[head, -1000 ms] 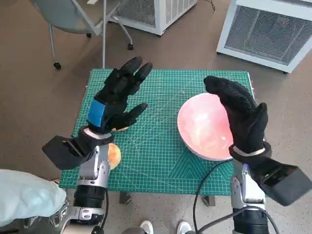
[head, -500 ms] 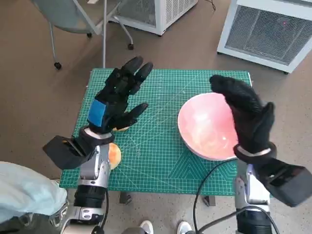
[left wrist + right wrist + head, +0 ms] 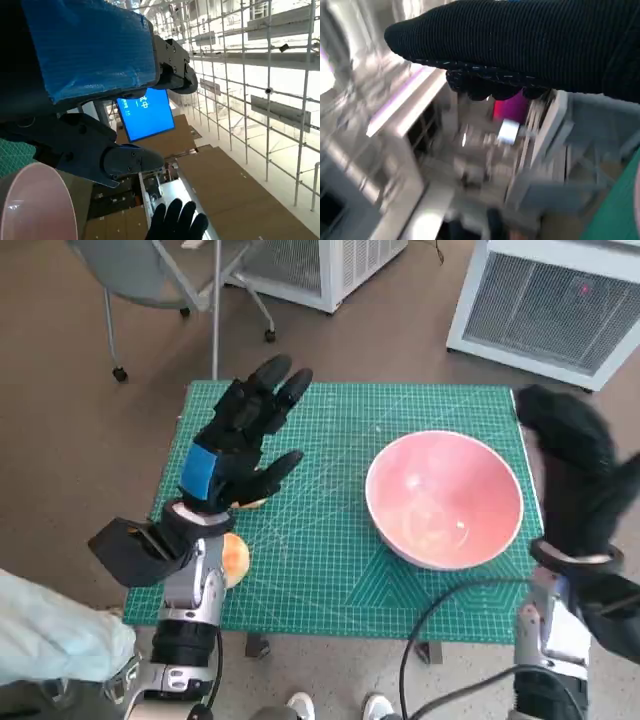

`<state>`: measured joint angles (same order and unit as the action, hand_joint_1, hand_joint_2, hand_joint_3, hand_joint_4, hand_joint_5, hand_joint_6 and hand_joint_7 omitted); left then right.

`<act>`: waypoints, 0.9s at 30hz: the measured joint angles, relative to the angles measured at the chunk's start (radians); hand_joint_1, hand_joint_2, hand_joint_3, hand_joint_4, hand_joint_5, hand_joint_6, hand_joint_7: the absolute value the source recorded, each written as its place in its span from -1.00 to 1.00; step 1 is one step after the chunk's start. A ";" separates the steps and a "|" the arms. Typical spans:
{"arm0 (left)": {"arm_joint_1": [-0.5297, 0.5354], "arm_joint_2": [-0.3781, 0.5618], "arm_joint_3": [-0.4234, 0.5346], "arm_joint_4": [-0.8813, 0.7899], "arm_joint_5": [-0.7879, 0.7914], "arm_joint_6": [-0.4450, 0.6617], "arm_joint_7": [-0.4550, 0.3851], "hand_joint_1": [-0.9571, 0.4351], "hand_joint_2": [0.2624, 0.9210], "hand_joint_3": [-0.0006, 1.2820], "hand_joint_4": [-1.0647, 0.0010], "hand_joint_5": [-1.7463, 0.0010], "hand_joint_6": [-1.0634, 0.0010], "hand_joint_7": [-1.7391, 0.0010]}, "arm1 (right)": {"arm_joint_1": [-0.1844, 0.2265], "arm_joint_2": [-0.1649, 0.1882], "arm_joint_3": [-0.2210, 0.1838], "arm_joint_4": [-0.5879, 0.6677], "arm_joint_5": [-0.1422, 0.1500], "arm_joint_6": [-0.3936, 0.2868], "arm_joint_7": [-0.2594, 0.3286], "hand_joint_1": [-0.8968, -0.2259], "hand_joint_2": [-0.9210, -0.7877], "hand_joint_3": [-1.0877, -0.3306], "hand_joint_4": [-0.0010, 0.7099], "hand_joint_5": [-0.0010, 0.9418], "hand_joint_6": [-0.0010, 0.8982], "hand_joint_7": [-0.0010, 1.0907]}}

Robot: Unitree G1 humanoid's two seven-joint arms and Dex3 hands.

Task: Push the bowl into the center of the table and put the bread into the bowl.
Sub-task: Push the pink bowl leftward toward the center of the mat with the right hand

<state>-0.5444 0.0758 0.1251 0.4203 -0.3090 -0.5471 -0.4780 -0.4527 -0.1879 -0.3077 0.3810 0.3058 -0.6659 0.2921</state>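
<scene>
The left hand (image 3: 243, 445) is held above the desk (image 3: 330, 570) with fingers spread, nothing in it. The right hand (image 3: 575, 475) is raised beside the desk's right edge, blurred; whether its fingers are apart or curled cannot be told. The pink bowl (image 3: 445, 498) is seen on the green mat's right half. The bread (image 3: 235, 558) is largely hidden behind the left forearm, near the left edge. A blue screen (image 3: 145, 114) is shown only in the left wrist view; its white writing cannot be read. The right wrist view is smeared.
</scene>
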 measured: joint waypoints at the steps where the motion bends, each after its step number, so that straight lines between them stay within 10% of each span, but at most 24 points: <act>1: 0.000 0.000 0.000 0.000 0.000 0.000 0.000 -0.17 1.00 -0.45 0.35 1.00 0.54 0.64 | -0.005 -0.005 -0.009 0.022 0.000 -0.012 -0.006 -0.10 -1.00 0.06 -0.62 -0.99 -1.00 -0.25; 27: 0.000 0.000 0.006 0.006 -0.001 -0.001 0.002 -0.17 1.00 -0.45 0.35 1.00 0.53 0.65 | -0.146 -0.031 -0.195 0.630 0.106 -0.174 -0.004 0.21 -1.00 -0.02 -0.49 -0.97 -0.80 -0.16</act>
<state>-0.5439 0.0754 0.1307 0.4262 -0.3098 -0.5476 -0.4764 -0.5991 -0.2192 -0.5027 1.0113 0.4116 -0.8395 0.2882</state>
